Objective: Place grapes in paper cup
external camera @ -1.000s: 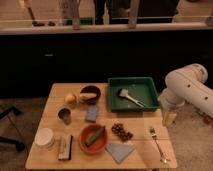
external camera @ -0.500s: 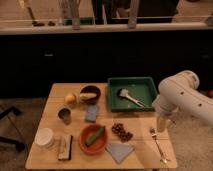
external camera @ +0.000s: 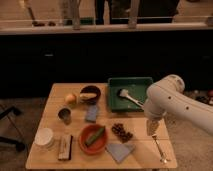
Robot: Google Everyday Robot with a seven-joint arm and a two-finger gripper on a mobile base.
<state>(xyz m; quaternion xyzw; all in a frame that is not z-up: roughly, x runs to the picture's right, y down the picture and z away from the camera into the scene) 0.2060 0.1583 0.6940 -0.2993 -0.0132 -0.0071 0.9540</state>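
The grapes (external camera: 121, 132), a small dark reddish-brown bunch, lie on the wooden table (external camera: 55, 97) right of the orange-red bowl (external camera: 93, 138). The white paper cup (external camera: 44, 137) stands near the table's front left corner. My gripper (external camera: 151, 128) hangs from the white arm over the table's right side, a little right of the grapes and apart from them. It holds nothing that I can see.
A green tray (external camera: 131, 93) with a white brush lies at the back right. A dark bowl (external camera: 90, 94), a yellow-orange fruit (external camera: 71, 98), a grey metal cup (external camera: 64, 115), a blue sponge (external camera: 91, 113), a blue cloth (external camera: 120, 150), a wooden block (external camera: 65, 147) and a fork (external camera: 159, 149) share the table.
My arm has swung left and down from the table's right edge, bringing the gripper over the table and closer to the grapes. The objects have not moved.
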